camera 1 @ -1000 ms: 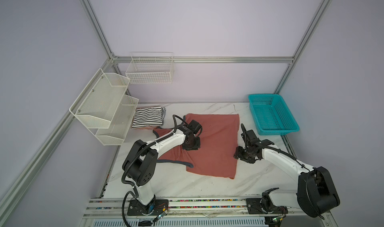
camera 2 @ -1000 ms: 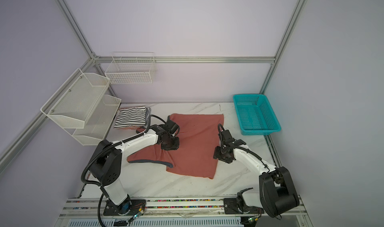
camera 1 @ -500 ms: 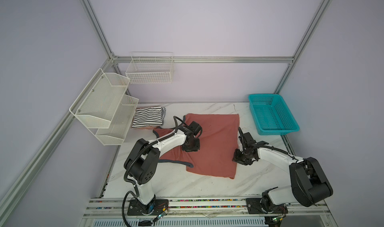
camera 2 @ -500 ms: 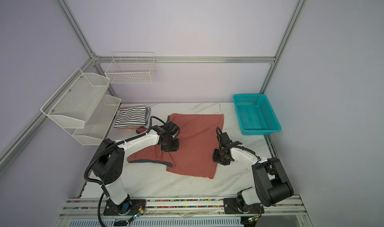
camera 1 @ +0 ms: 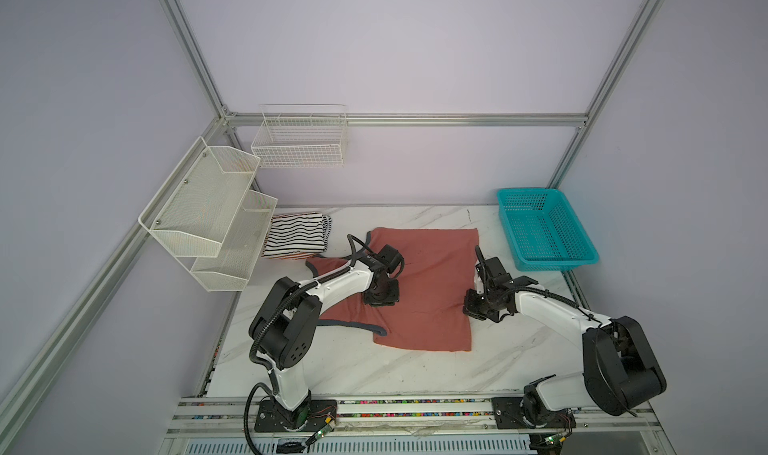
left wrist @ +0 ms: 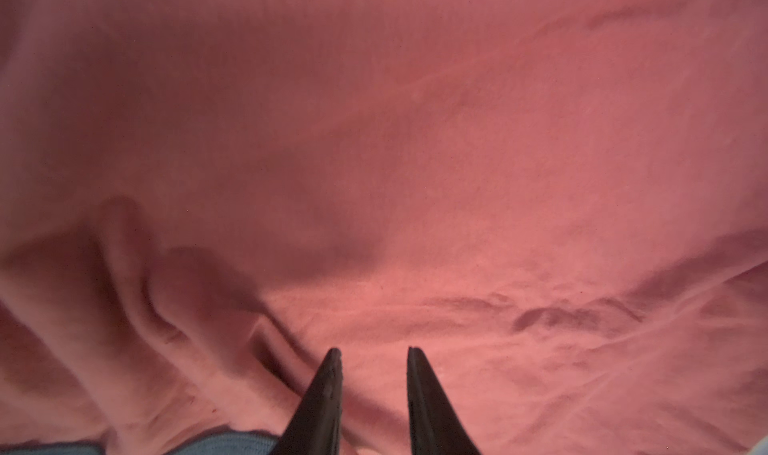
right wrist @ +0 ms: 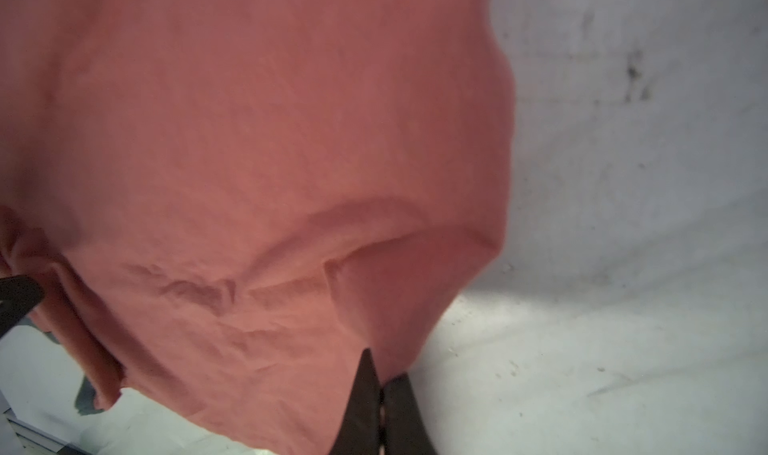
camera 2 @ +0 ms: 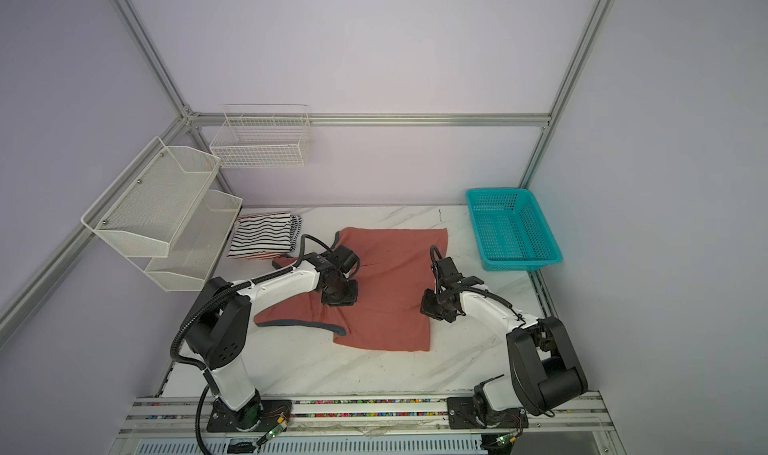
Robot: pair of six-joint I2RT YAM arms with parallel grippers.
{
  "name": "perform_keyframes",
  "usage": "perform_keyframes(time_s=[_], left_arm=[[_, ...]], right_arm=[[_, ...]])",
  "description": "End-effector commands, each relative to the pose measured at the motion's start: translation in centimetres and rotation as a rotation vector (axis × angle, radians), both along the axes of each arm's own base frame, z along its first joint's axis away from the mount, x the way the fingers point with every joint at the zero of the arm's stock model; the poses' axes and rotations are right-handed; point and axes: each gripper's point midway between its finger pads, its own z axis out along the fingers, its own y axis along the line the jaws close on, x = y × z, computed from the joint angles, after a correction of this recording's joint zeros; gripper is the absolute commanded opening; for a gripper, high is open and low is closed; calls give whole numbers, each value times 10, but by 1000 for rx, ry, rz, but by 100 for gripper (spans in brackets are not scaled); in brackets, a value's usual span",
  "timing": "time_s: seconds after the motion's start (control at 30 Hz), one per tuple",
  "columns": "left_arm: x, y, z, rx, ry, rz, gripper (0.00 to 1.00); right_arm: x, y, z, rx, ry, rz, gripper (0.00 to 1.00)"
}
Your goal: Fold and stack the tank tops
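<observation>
At the right edge of the salmon-red tank top [camera 1: 432, 290], the right gripper [right wrist: 380, 374] pinches cloth; the left gripper [left wrist: 374, 353] rests mid-garment, jaws parted.

Marble table [camera 1: 374, 369] bears salmon top [camera 1: 432, 282], striped tops [camera 1: 297, 234], basket [camera 1: 557, 261].
</observation>
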Motion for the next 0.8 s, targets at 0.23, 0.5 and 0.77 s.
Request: perform_keyframes(time_s=[0.23,0.5,0.77], left_arm=[[-15,9,-15,20,39,3,28],[-19,12,-21,24,47,7,28],[-21,12,-25,26,54,5,28]], right_arm=[[13,26,-3,-128,57,108,2],[9,71,-7,-192,78,209,11],[-7,101,-21,-175,113,265,39]])
